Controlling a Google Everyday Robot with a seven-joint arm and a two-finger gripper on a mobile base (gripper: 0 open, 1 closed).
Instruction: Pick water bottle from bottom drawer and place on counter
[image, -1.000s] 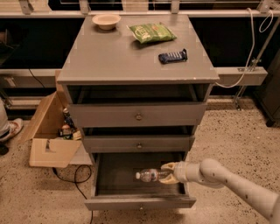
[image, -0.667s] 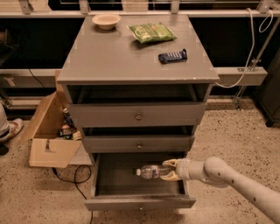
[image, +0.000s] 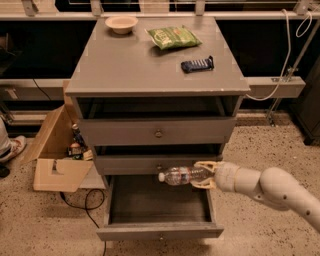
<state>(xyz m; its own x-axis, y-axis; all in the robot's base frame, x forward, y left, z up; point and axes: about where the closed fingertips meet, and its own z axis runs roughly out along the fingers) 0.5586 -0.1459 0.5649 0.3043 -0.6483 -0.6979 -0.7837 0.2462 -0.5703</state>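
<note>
The water bottle (image: 179, 176), clear with a white cap pointing left, lies level in my gripper (image: 202, 174). My gripper is shut on the bottle's base end and holds it in the air above the open bottom drawer (image: 160, 231), in front of the middle drawer's face. The drawer is pulled out and its dark inside shows nothing in it. My pale arm (image: 272, 189) reaches in from the lower right. The grey counter (image: 135, 65) is the cabinet's top, well above the bottle.
On the counter stand a tan bowl (image: 122, 23), a green chip bag (image: 173, 37) and a dark blue packet (image: 197, 64). An open cardboard box (image: 56, 150) with small dark bottles (image: 76, 145) sits on the floor left of the cabinet. A cable (image: 82, 205) lies nearby.
My gripper has lifted the water bottle out of the bottom drawer, up to the middle drawer's height. The bottle stays level with its cap to the left.
</note>
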